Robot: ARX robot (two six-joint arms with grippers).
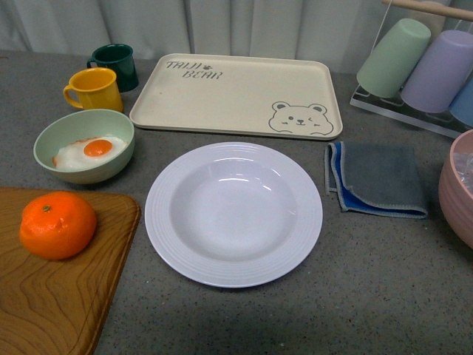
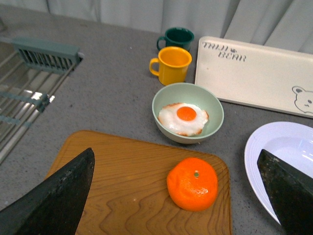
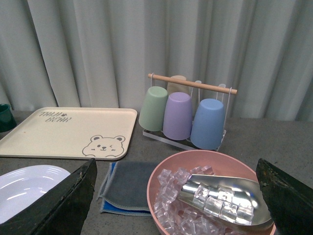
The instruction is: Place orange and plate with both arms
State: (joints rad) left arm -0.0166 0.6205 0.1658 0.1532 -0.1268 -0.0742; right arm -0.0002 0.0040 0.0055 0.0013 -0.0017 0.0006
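1. The orange (image 1: pixel 58 225) is round and glossy with finely dimpled skin and a small green stem dot. It sits on a wooden board (image 1: pixel 52 296) with rounded corners and wavy grain.
2. In the left wrist view the orange (image 2: pixel 192 183) lies within the gap of the left jaws, nearer the jaw on the plate's side and touching neither.
3. The left jaws are spread wide and grip nothing.
4. The plate (image 1: pixel 164 222) is white, round and deep, with a wide rim of concentric ridges. It rests on the speckled grey bench just beside the board.
5. Its edge (image 2: pixel 259 152) passes behind one left jaw. From the right wrist, the plate (image 3: pixel 29 191) lies outside the gap, past the jaw on the tray's side.
6. The right jaws are also parted wide and empty. A pink bowl (image 3: pixel 157 181) of ice cubes with a metal scoop (image 3: pixel 244 188) lies between them.
7. Neither arm shows in the front view. The left wrist tilts down over the board, and the right looks more level toward the curtain.
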